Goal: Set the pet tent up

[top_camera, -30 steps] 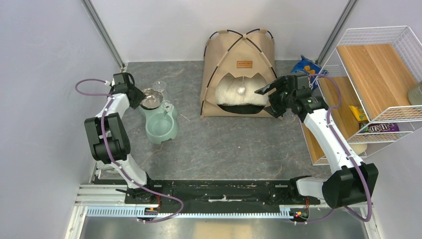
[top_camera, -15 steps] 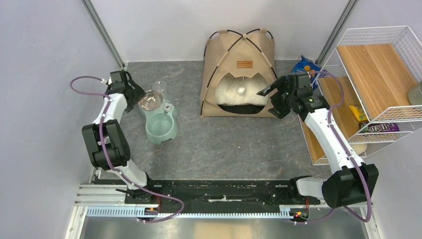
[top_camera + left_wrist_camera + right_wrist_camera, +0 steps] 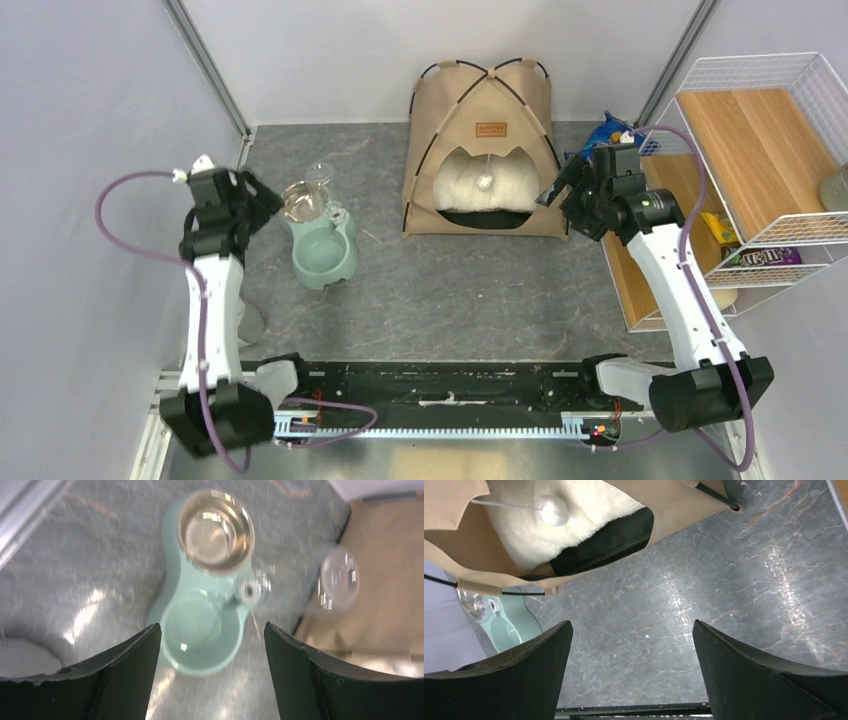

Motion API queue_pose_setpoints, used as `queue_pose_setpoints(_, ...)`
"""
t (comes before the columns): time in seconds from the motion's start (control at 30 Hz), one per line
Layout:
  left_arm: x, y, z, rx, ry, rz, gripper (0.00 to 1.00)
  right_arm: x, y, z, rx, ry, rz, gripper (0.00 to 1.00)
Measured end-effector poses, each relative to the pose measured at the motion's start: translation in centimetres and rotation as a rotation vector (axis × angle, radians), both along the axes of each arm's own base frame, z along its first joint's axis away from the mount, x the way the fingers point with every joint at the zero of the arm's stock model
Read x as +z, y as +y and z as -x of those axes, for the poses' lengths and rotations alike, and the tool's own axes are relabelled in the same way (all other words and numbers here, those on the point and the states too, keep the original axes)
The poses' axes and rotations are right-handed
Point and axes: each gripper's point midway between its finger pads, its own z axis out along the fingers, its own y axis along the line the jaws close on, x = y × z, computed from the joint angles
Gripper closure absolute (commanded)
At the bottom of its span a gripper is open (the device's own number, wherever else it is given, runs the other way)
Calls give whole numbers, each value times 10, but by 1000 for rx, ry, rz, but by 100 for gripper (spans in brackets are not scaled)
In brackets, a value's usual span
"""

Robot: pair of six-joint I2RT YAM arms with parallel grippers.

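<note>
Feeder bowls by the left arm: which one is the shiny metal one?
The far bowl, nearer the back wall, is shiny silver metal. The near bowl is plain mint green.

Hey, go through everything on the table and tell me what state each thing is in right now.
pet tent, standing, poles crossed on top, entrance open.
white pillow, lying inside the tent.
pompom, hanging in the entrance.
steel bowl, upright, looks empty.
left pincer, open, holding nothing.
right pincer, open, holding nothing.
</note>
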Motion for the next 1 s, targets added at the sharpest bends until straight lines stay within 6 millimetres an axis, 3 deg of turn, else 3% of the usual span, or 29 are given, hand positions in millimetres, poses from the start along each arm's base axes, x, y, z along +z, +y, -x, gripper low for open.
queue_pose_setpoints(0.17,3,-30,61,-68,-7,33,22,18,-8,16,56,-29,68,3)
queue_pose_setpoints(0.37,7,-52,94,-135,-3,54,22,48,-18,42,104,-117,137,3)
queue_pose_setpoints(0.53,16,-60,117,-157,-13,56,24,94,-23,52,113,-255,156,3)
queue_pose_setpoints(0.7,60,-72,134,-200,-123,56,25,128,-25,66,116,-366,158,3)
queue_pose_setpoints(0.83,99,-87,150,-267,-248,56,26,145,-21,81,140,-432,131,3)
queue_pose_setpoints(1.0,125,-101,168,-340,-342,62,26,162,-13,105,186,-517,89,3)
